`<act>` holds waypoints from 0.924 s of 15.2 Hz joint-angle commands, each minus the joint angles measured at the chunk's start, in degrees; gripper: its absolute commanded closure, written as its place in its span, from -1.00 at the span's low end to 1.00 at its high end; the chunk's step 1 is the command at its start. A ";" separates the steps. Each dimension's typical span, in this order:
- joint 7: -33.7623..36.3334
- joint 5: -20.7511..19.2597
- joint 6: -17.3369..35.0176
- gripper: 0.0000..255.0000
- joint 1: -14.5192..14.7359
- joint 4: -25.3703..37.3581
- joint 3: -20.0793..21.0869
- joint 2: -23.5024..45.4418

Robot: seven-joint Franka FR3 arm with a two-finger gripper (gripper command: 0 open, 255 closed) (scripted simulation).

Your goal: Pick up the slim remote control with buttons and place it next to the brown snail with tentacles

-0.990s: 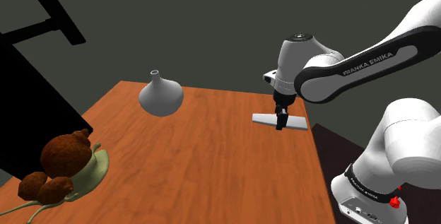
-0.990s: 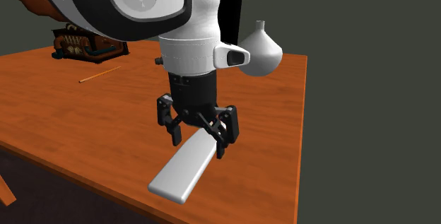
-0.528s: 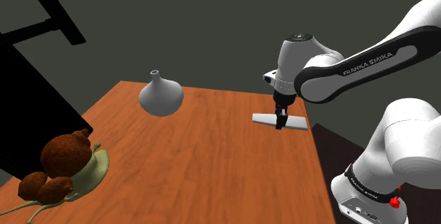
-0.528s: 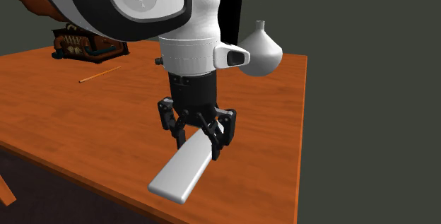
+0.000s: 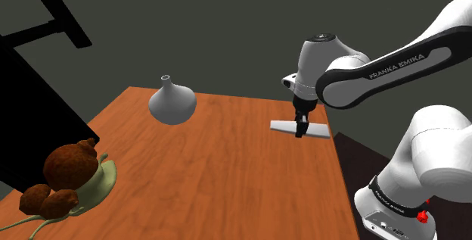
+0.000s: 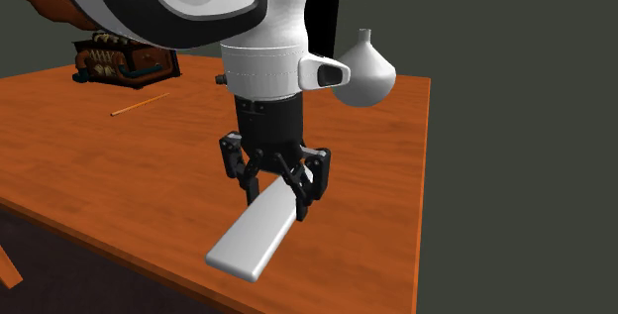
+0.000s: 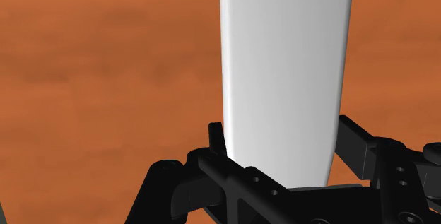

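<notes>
The remote control [image 5: 283,126] is sitting at the centre right of the shoulder view, a plain pale grey slab right by the far right edge of the table [image 5: 227,178], and the claw [image 5: 302,131] is down on it! The black fingers are closed in against the two long sides near one end and they've got it clasped. In the second exterior view it's right at centre frame: the claw [image 6: 277,195] points straight down, and the remote control [image 6: 253,238] sticks out from between the fingers towards the lower left of the frame, its free end short of the near edge of the table [image 6: 119,163]. Whether it's touching the wood, I can't tell.

In the wrist view the remote control [image 7: 283,74] runs up the middle as a smooth white strip over orange-brown wood [image 7: 106,81], with no buttons showing. A finger of the claw [image 7: 283,136] presses in on each side.

The brown snail [image 5: 72,166] is at the lower left of the shoulder view, well apart from the remote control, on its pale green body at the table's corner. In the second exterior view it's at the upper left [image 6: 109,64]. A pale bulb-shaped vase [image 5: 172,104] stands between them towards the far edge, and shows at the upper right [image 6: 364,72] of the second exterior view.
</notes>
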 commanded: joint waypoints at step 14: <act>-0.23 0.89 -14.84 1.00 0.17 7.22 1.07 -7.62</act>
